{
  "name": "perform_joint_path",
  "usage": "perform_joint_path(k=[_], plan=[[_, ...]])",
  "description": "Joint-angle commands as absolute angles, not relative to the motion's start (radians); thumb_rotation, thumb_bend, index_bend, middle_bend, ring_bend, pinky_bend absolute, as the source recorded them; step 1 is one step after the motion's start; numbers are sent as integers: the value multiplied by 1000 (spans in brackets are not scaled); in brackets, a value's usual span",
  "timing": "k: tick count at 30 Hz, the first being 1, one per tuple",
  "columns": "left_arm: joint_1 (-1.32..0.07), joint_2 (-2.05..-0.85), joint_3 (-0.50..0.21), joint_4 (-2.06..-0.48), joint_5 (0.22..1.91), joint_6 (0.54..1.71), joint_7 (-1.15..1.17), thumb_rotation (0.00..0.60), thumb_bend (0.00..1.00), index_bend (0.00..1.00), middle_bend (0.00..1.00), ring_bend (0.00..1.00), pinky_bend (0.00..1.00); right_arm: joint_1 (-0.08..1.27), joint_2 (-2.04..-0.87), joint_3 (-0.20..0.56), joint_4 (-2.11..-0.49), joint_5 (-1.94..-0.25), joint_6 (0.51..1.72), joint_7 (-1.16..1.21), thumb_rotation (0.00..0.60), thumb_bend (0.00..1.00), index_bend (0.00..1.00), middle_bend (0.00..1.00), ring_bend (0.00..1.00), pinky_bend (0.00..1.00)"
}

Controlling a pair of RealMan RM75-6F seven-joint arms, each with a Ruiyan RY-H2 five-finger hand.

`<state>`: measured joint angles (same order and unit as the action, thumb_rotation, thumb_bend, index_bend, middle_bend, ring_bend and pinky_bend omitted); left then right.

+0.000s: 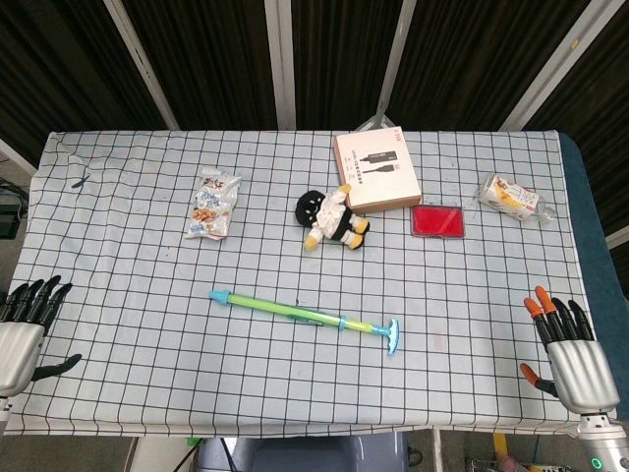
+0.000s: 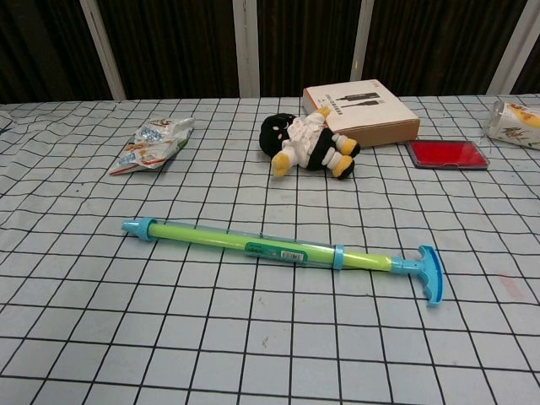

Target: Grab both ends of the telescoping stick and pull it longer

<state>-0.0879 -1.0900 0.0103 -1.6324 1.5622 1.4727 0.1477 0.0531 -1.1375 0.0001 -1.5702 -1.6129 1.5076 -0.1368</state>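
Observation:
The telescoping stick [image 1: 305, 314] [image 2: 270, 248] lies on the checked tablecloth near the front middle, green with a blue tip at its left end and a blue T-handle [image 1: 392, 336] [image 2: 429, 274] at its right end. My left hand [image 1: 25, 329] hovers at the table's left front edge, fingers apart, holding nothing. At the right front edge hovers my right hand [image 1: 570, 354], also spread and empty. Both hands are far from the stick. Neither hand shows in the chest view.
Behind the stick lie a snack bag [image 1: 212, 204] [image 2: 152, 144], a black-and-white plush toy [image 1: 331, 218] [image 2: 305, 143], a cardboard box [image 1: 376, 170] [image 2: 361, 109], a red flat case [image 1: 438, 220] [image 2: 448, 153] and a clear plastic bottle at the far right.

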Motion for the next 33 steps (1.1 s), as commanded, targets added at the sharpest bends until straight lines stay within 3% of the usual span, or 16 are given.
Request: perform_joint_path(k=[1,29,31,33], plan=[[-89,-1088,9,-1631,1556,1468,143,600,41,0,0,0,0,55,-1139,-1,-1573,-1613,1504,-141,600,237,0,0,0,0],[-86,-1078,22,-1650,1570,1464,127,600,41,0,0,0,0,69,-1120,2,-1621,-1616,1486,-141,600,237,0,0,0,0],[-86,-1078,21,-1650,1568,1464,129,600,41,0,0,0,0,72,-1119,0,-1624,-1618,1479,-136,600,237,17,0,0,0],[-86,-1077,21,-1651,1567,1464,130,600,41,0,0,0,0,77,-1121,-2,-1629,-1624,1472,-136,600,237,97,26,0,0]])
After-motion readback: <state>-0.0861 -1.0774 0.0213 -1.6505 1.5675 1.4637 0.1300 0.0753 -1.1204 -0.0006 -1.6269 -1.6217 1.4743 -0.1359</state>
